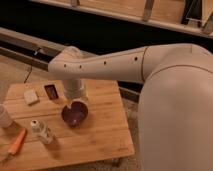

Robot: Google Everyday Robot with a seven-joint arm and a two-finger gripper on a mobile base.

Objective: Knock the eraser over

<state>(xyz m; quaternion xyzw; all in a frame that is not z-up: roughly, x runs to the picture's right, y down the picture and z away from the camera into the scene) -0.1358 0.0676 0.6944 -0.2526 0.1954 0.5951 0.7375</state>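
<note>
With hand spread and empty above bowl, sweep high leftward over surface toward dark eraser.

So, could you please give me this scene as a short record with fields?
surface: wooden table
gripper: high over the dark bowl, near the table's middle
dark block: back left of the bowl, apart from the gripper
pale block: flat, left of the dark block
eraser: one of the two blocks; cannot tell which
small bottle: front left of the bowl
orange item: near the front-left edge
white cup: left edge, partly cut off
</note>
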